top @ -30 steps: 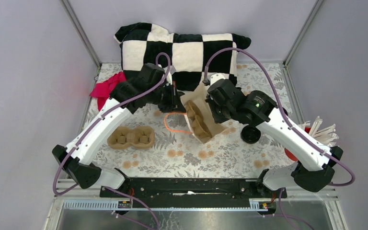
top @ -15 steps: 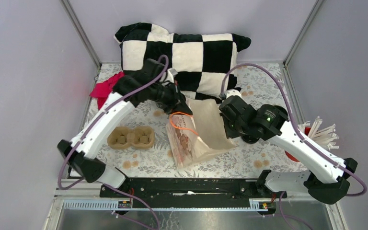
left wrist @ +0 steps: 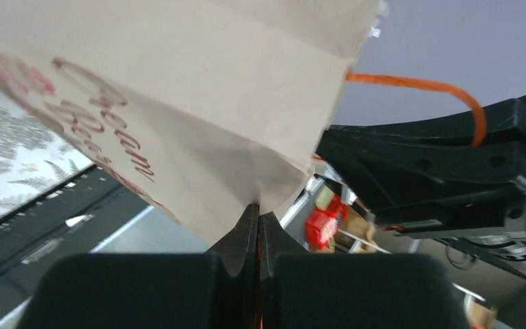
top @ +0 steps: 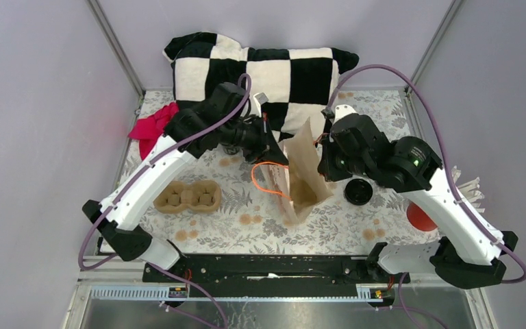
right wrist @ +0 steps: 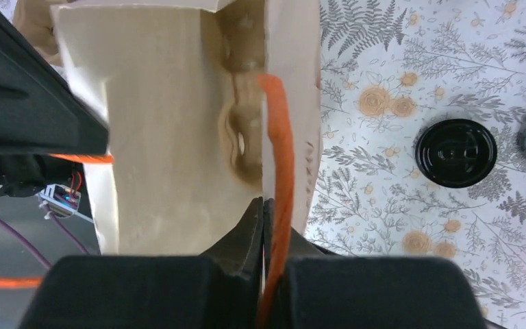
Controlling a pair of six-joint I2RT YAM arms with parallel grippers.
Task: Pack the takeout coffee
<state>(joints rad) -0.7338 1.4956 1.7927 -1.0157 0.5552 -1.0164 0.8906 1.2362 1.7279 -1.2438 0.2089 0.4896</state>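
Mid-right from above, coffee cup [top: 358, 192] is just a round black lid; left hand [left wrist: 257, 214] and right hand [right wrist: 265, 205] pinch the bag [top: 303, 163].

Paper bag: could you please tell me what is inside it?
A brown pulp carrier shows inside the paper bag, nothing else; the bag's bottom is hidden by its walls.

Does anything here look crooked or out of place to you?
The paper bag is pinched at its rim by the left gripper and right gripper and is held askew between them. One black lidded cup sits outside it on the table. The checkered cushion behind seems an odd neighbour for coffee.
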